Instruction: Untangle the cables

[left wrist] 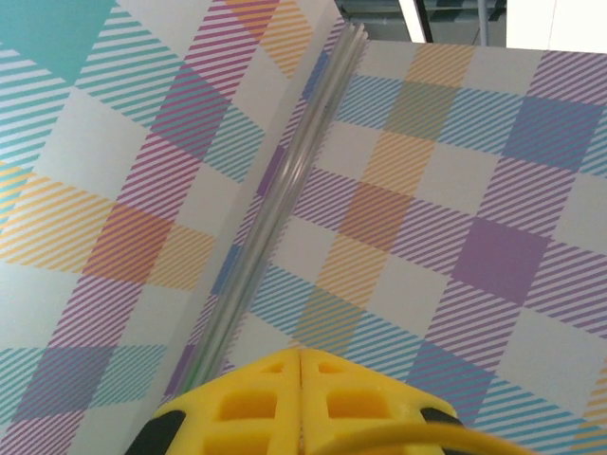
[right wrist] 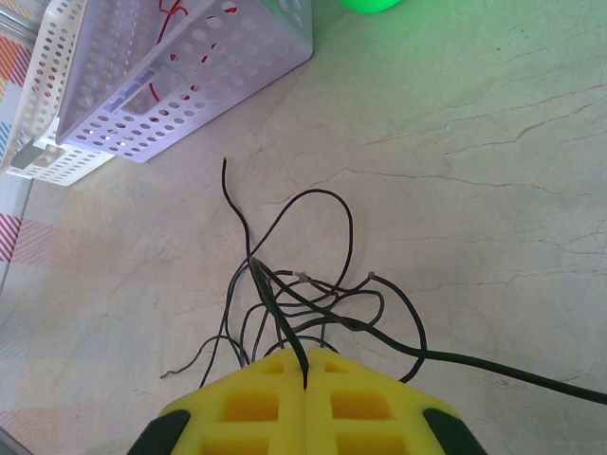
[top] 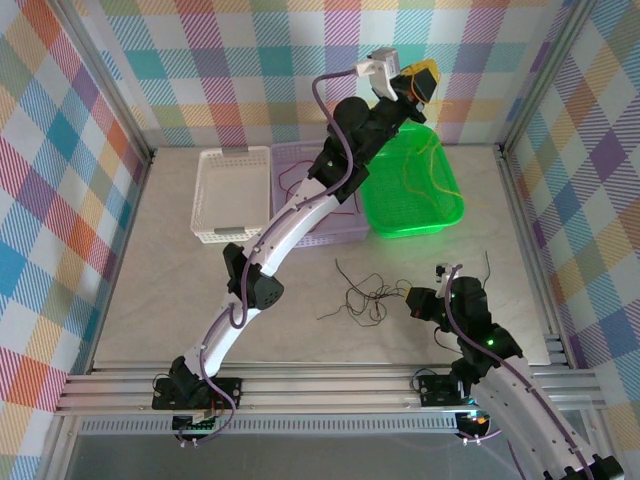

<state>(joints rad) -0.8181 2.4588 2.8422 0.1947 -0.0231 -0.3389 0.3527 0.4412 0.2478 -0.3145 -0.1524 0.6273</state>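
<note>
Upper middle of the top view, side by side: perforated white basket (top: 232,152) bare; perforated lavender basket (top: 290,150) with a thin red cable (right wrist: 174,13); glossy green basket (top: 415,228) with a looping yellow-orange cable (top: 440,175). Centre-right on the marbled tabletop (top: 180,300), hair-thin black cables (top: 365,295) tangled, one strand pinched in the closed right fingers (right wrist: 256,403). Left fingers (left wrist: 247,403) pressed together.

Overall light: bright, even and diffuse, falling from above.
Shadows: faint and soft-edged on the table (top: 170,300).
Glare: a white strip (left wrist: 413,19) overhead burned out; the green basket (top: 400,215) glowed oversaturated and bloomed at the right wrist view's top edge.
Focus: the cables (right wrist: 303,294) were sharp; the left fingertips (left wrist: 248,409) and right fingertips (right wrist: 251,409) looked soft, close to the lens.
Detail: the top view barely resolved those thin strands.
</note>
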